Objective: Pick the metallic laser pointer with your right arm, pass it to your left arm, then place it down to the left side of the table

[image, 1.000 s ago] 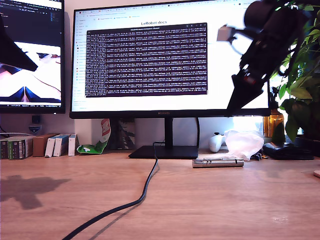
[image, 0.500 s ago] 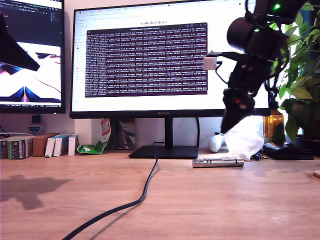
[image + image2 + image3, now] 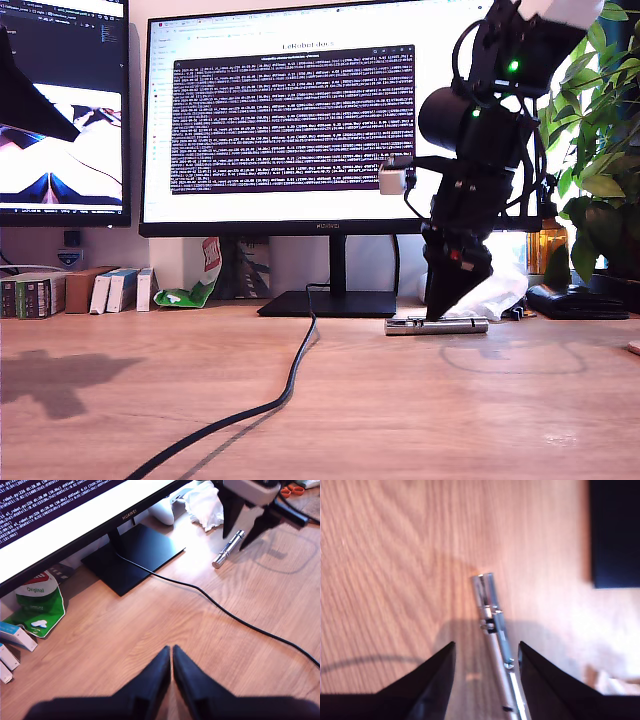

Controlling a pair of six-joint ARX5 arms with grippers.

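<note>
The metallic laser pointer [image 3: 496,630] lies on the counter [image 3: 450,400], between the spread fingers of my second gripper [image 3: 486,655]. It should be centred before closing. My first gripper [image 3: 171,662] is kept closed, empty.

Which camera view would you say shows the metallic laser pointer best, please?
The exterior view: the laser pointer lies side-on, full length on the table. The first wrist view shows it small; the second crops it.

Two lit monitors [image 3: 290,120] w/ pale wall behind; leafy plant [image 3: 600,150] at exterior view's right; bright light.
</note>
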